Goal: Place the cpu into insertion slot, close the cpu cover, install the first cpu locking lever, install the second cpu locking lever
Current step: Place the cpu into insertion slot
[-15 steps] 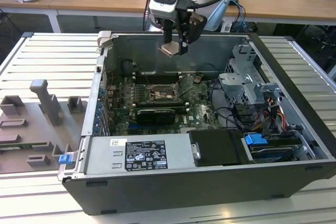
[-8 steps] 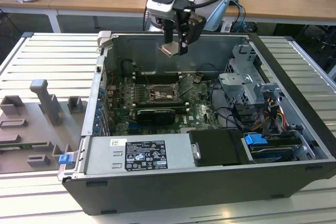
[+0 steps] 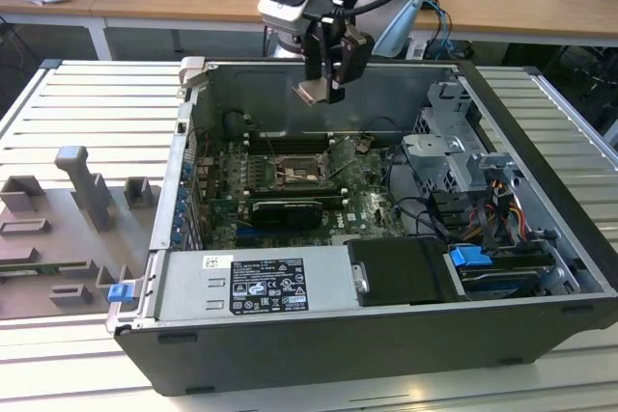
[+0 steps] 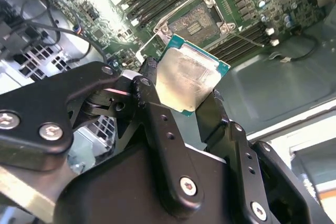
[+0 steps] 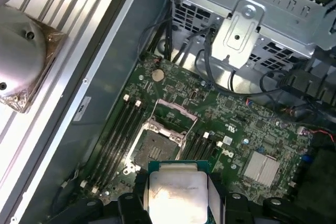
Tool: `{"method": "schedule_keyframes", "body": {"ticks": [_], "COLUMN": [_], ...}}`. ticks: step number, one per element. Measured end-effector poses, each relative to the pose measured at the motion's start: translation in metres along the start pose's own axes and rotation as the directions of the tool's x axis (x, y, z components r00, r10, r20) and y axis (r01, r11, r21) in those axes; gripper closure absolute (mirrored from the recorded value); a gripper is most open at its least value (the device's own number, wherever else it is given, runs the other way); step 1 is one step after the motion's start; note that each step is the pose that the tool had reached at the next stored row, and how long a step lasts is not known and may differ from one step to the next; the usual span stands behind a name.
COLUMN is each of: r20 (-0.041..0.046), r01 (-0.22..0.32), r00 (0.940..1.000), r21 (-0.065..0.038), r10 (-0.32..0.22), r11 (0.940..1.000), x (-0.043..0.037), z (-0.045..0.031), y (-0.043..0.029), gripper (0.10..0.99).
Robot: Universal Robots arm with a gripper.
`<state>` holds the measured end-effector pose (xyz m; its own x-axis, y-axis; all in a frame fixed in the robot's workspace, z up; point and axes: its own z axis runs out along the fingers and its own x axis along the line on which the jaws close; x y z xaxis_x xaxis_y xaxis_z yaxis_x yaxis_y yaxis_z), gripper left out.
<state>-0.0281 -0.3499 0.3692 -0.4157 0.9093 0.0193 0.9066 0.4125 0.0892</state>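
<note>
My gripper [image 3: 320, 92] hangs above the open computer case and is shut on the cpu [image 3: 311, 93], a small flat square chip with a pale metal top. Both wrist views show the cpu [image 4: 189, 77] [image 5: 177, 192] clamped by its edges between the two black fingers [image 4: 148, 85]. Below it on the green board lies the insertion slot [image 5: 153, 146] [image 4: 193, 22] [image 3: 293, 173], its contact field uncovered. The cpu cover [image 5: 175, 110] stands swung open on the slot's side toward the drive cage. The cpu is well above the slot and apart from it.
Long black memory slots [image 5: 118, 129] flank the slot on both sides. A metal drive cage [image 3: 446, 142] with cables fills the case on the exterior view's right, and a power supply [image 3: 253, 282] runs along the front. A grey fixture [image 3: 68, 229] lies outside the case on the exterior view's left.
</note>
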Motion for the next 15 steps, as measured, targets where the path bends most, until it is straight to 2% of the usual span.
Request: {"method": "schedule_keyframes", "body": {"ticks": [4, 6, 15], "r20": [0.007, 0.009, 0.0099], "r01": [-0.08, -0.101, -0.111], "r00": [0.9968, 0.9949, 0.9937], "r21": [-0.002, -0.002, -0.003], "r10": [0.08, 0.101, 0.111], "r11": [0.9968, 0.9949, 0.9938], "x": [0.0, 0.0, -0.0002], "z": [0.001, 0.0018, 0.0087], "y": [-0.0001, -0.0001, -0.0008], "gripper": [0.549, 0.549, 0.549]}}
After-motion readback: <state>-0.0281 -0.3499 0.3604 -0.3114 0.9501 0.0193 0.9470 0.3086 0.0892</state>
